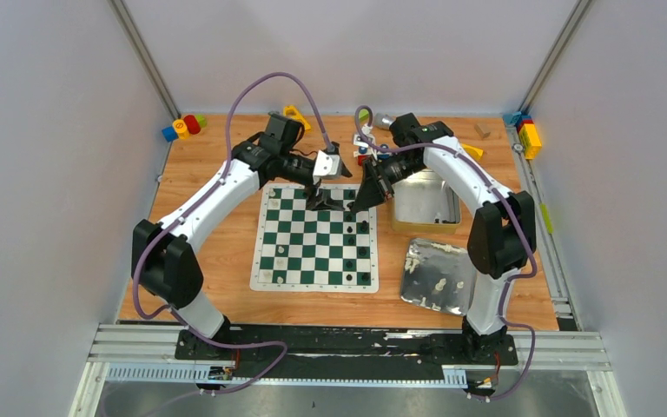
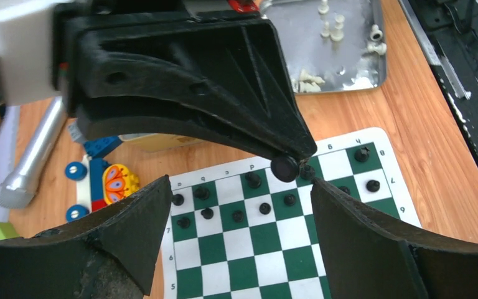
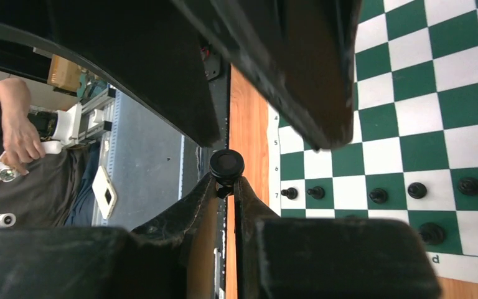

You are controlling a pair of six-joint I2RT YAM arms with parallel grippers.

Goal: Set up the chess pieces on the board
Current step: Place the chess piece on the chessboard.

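Note:
The green-and-white board (image 1: 308, 243) lies mid-table. Several black pieces (image 1: 363, 239) stand along its right side, and a few cream pieces (image 1: 269, 276) at its near left corner. My right gripper (image 1: 358, 204) hangs over the board's far right part. It is shut on a black piece (image 3: 226, 165), which also shows in the left wrist view (image 2: 284, 167). My left gripper (image 1: 321, 201) is open and empty just left of it, above the board (image 2: 249, 261). The black pieces partly fill two rows (image 2: 236, 215) below it.
A silver tin lid (image 1: 425, 269) right of the board holds cream pieces (image 2: 333, 25). A second tin (image 1: 425, 204) stands behind it. Toy blocks lie at the far left (image 1: 184, 127), far right (image 1: 528, 135) and far middle (image 1: 295, 113). A toy car (image 2: 103, 180) lies beside the board.

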